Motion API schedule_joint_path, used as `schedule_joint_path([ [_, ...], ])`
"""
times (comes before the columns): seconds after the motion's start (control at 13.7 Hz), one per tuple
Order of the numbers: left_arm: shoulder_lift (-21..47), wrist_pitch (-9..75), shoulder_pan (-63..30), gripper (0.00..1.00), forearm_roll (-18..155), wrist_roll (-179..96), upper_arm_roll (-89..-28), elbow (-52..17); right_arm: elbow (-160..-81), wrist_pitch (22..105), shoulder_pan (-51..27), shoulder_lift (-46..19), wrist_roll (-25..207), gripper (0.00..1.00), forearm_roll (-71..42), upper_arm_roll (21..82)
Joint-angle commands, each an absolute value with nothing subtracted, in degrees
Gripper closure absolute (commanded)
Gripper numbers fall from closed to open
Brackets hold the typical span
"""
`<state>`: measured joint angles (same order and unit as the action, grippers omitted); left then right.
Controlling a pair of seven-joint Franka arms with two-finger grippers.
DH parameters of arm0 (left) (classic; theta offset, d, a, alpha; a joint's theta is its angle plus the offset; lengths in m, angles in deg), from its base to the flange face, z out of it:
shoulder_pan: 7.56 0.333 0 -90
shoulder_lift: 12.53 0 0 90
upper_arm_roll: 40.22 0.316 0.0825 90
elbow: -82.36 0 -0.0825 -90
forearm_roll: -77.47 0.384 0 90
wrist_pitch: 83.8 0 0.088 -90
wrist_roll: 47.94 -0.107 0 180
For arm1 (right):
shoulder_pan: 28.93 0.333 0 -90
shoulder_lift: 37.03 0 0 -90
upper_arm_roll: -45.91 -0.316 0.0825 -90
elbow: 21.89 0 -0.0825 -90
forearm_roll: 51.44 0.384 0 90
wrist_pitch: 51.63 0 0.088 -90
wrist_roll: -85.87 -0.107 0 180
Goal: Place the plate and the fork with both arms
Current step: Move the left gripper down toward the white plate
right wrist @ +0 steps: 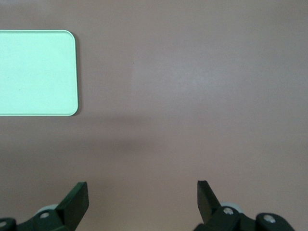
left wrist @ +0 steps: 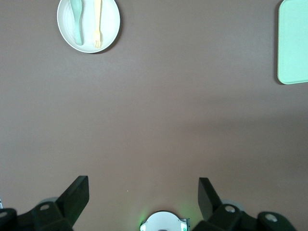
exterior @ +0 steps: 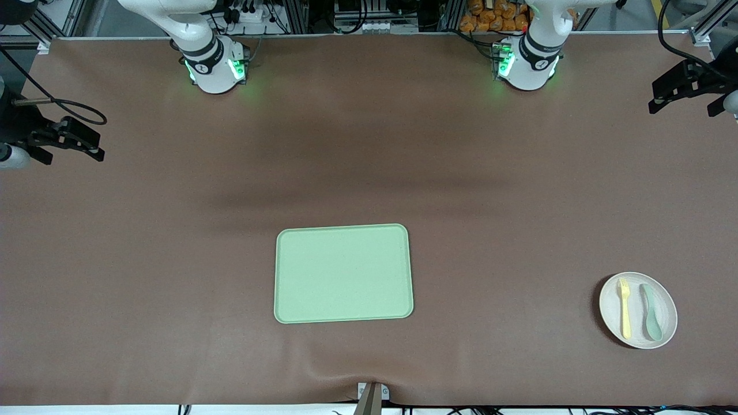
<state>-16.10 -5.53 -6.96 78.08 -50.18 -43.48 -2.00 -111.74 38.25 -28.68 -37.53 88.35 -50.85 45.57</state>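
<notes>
Closest to the front camera is the plate (exterior: 659,333), sitting toward the left arm's end of the table with the fork (exterior: 624,308) and a grey-green spoon (exterior: 651,312) lying side by side on it, not touching each other as far as I can see. Green tray (exterior: 343,272) sits mid-table, well apart from the plate, and has nothing in it.

Both arms are parked up high at the table's two ends. Left gripper (left wrist: 143,193) and right gripper (right wrist: 142,194) both have their fingers spread wide and hold nothing.

My guess is nothing's started yet, so step one is the left arm going for the plate. I'd grab the rim at a spot away from the cutlery and keep it level, or the fork and spoon could slide off. Fork looks thin and light, so pinch the handle squarely.
</notes>
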Motion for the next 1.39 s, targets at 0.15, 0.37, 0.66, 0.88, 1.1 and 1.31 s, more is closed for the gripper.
schedule_joint_path([
  [0.15, -14.2, -5.8, -6.8, 0.0, 78.7, -50.6, -43.6, -1.9, -112.4, 37.9, -29.3, -38.7, 88.9, 0.0, -51.0, 45.1],
  [0.37, -10.4, -5.8, -6.9, 0.0, 79.1, -50.4, -43.6, -1.8, -112.4, 37.9, -29.4, -38.7, 88.9, 0.0, -51.0, 45.1],
  [0.66, -5.3, -3.4, -3.4, 0.0, 78.8, -51.1, -43.6, -1.5, -112.4, 37.9, -29.3, -38.7, 88.9, 0.0, -51.0, 45.1],
  [0.88, 0.8, 2.3, 1.3, 0.0, 78.4, -51.6, -43.6, -1.4, -112.4, 37.9, -29.4, -38.7, 88.9, 0.0, -51.0, 45.1],
  [1.1, 8.0, 12.2, 2.8, 0.0, 80.5, -51.5, -43.4, -0.9, -112.4, 37.9, -29.4, -38.7, 88.9, 0.0, -51.0, 45.1],
  [1.31, 15.2, 24.1, 4.9, 0.0, 81.9, -50.7, -43.5, 1.3, -112.4, 37.9, -29.5, -38.7, 88.9, 0.0, -51.0, 45.1],
])
